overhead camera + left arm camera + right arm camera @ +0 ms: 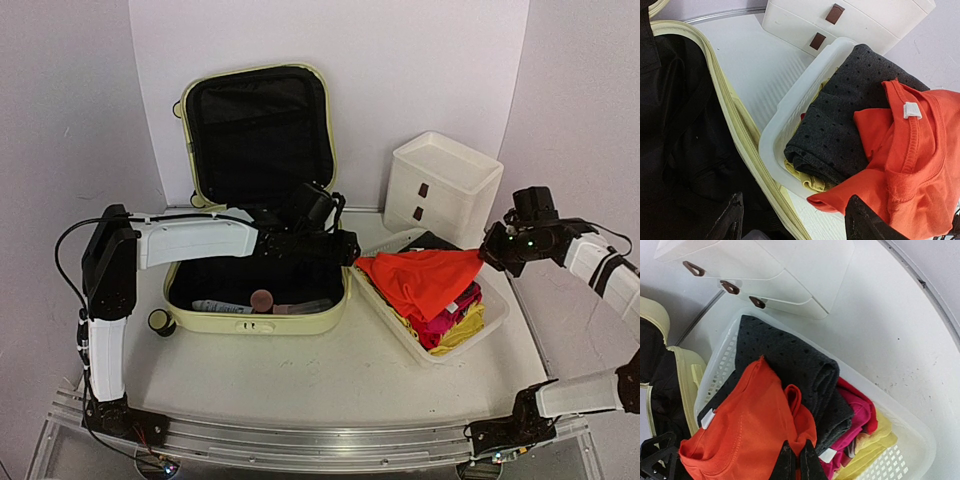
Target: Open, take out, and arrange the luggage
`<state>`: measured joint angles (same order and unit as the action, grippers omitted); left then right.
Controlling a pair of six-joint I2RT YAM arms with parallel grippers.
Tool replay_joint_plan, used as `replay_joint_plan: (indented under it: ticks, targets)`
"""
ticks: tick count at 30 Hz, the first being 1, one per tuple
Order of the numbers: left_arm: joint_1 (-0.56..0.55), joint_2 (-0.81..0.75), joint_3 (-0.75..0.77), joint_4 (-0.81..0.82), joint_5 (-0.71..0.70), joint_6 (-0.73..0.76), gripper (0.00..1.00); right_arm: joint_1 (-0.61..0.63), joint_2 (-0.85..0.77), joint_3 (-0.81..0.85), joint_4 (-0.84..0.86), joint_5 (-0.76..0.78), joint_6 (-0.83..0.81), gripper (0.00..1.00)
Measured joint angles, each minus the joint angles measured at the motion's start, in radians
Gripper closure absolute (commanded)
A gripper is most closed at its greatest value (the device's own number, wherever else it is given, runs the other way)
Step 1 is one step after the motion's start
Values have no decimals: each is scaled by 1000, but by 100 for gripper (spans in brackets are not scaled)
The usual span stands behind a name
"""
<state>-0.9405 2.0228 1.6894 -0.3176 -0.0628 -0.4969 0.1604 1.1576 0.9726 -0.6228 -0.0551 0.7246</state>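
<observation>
- Right now, at far left, the large pale yellow-green hard-shell luggage (250,322) lies open on the white table (300,390), its lid propped against the back wall and its right side just beside the basket. My left gripper (795,222) hangs over that right rim with its jaws apart, holding nothing.
- I would park that arm there, clear of the cloth.
- Next right, the orange cotton T-shirt (420,280) hangs stretched above the white plastic mesh basket (785,120), over a folded dark grey dotted garment (840,125).
- Far right, my right gripper (796,460) is pinched tight on the shirt's edge. I judge the step to be laying the shirt down. It should be lowered slowly so it drapes flat on the stack and let go only once slack, or it may spill over the rim.
- As for what is hidden, my left arm covers much of the luggage's interior. Along the near wall I make out a white tube and a round pinkish cap (262,297), possibly toiletries, but I cannot tell what else remains.
- Pink and yellow fabrics lie under the stack, and I can't count them.
- I cannot see inside the white three-drawer box (445,185).
</observation>
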Motion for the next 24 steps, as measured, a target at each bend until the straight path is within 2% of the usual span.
replay_joint_plan:
  ticks: [10, 12, 13, 14, 15, 16, 17, 20, 24]
  targets:
    - [0, 0, 0, 0, -1, 3, 30, -10, 26, -3, -45, 102, -19, 99]
    - [0, -2, 0, 0, -1, 3, 30, -10, 28, -14, -45, 121, -22, 87]
    - [0, -2, 0, 0, -1, 3, 30, -10, 31, -20, -45, 125, -23, 84]
    - [0, -4, 0, 0, -1, 4, 30, -11, 39, -29, -45, 126, -27, 71]
    - [0, -6, 0, 0, -1, 4, 29, -13, 51, -35, -44, 123, -33, 52]
    - [0, -8, 0, 0, -1, 5, 30, -14, 68, -41, -44, 119, -36, 42]
    - [0, -12, 0, 0, 1, 8, 30, -15, 85, -46, -42, 114, -45, 39]
    - [0, -24, 0, 0, 28, 23, 32, -17, 95, -66, -36, 72, -79, 39]
    - [2, -53, 1, 0, 104, 47, 36, -19, 2, -118, 46, -69, -114, 52]
